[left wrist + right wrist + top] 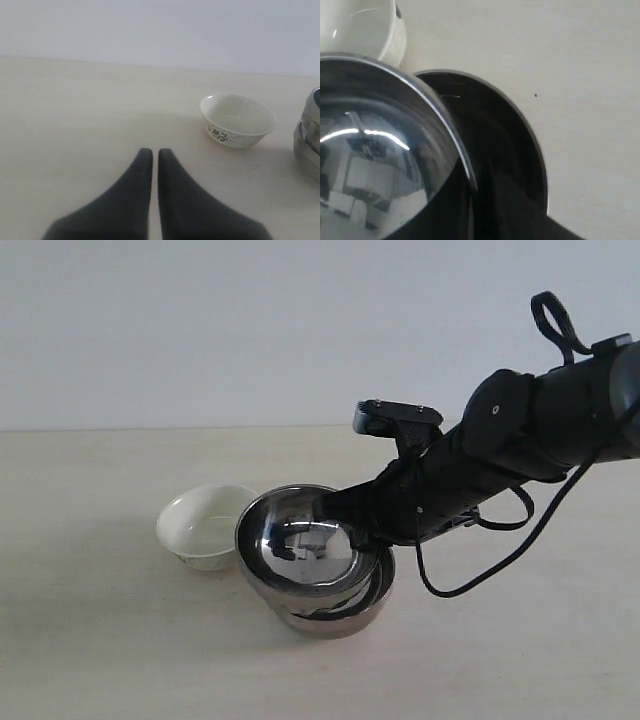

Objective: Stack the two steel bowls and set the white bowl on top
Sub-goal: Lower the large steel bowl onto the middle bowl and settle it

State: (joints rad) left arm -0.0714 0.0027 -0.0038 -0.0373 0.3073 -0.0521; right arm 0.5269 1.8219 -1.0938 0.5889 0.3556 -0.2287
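One steel bowl hangs tilted, partly inside the other steel bowl, which stands on the table. My right gripper is shut on the tilted bowl's right rim. The right wrist view shows this upper steel bowl, the lower steel bowl beneath it and my right gripper pinching the rim. The white bowl stands upright just left of the steel pair, close to them. In the left wrist view my left gripper is shut and empty, well above bare table, short of the white bowl.
The pale wooden table runs back to a plain white wall. The right arm's black cable loops down beside the steel bowls. The stacked steel bowls show at the edge of the left wrist view.
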